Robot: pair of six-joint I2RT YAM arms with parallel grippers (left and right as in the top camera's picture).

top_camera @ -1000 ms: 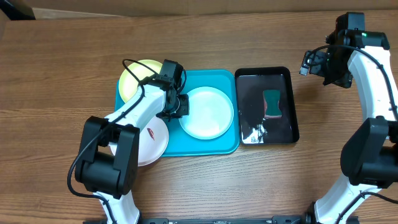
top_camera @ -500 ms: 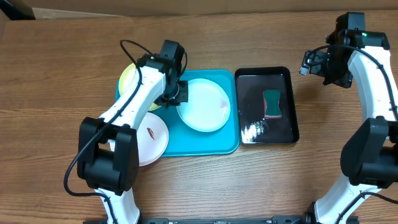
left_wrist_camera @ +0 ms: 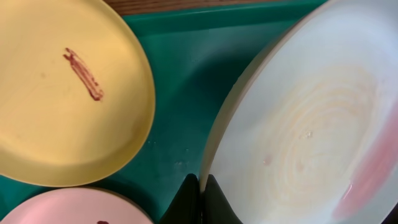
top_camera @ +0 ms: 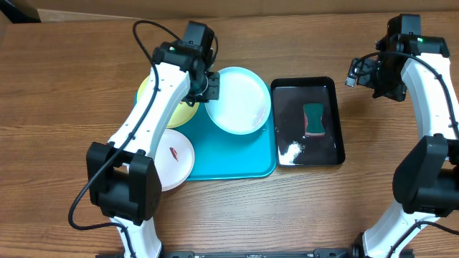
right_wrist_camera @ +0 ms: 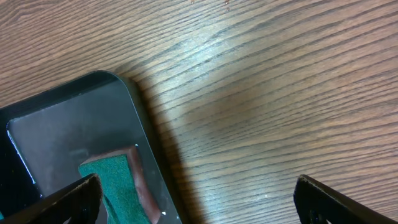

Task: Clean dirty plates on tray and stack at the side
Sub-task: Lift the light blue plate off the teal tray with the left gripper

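My left gripper [top_camera: 209, 87] is shut on the left rim of the pale mint plate [top_camera: 239, 101] and holds it over the far right part of the turquoise tray [top_camera: 240, 156]. In the left wrist view the jaws [left_wrist_camera: 200, 194] pinch the rim of the mint plate [left_wrist_camera: 305, 130], which shows faint smears. The yellow-green plate [top_camera: 159, 104] lies at the tray's far left, with a reddish smear [left_wrist_camera: 82, 73]. The white plate [top_camera: 172, 159] with a red smear lies at the tray's front left, overhanging its edge. My right gripper [top_camera: 357, 72] is open and empty.
A glossy black tray [top_camera: 330, 132] stands right of the turquoise tray and holds a green sponge [top_camera: 313, 118], which also shows in the right wrist view [right_wrist_camera: 118, 183]. Wooden table all around. The right gripper [right_wrist_camera: 199, 202] hovers over the bare table just right of the black tray.
My left gripper has carried the mint plate from the tray's middle toward the far edge and a little right. The yellow-green plate shows more. The right arm has not moved.
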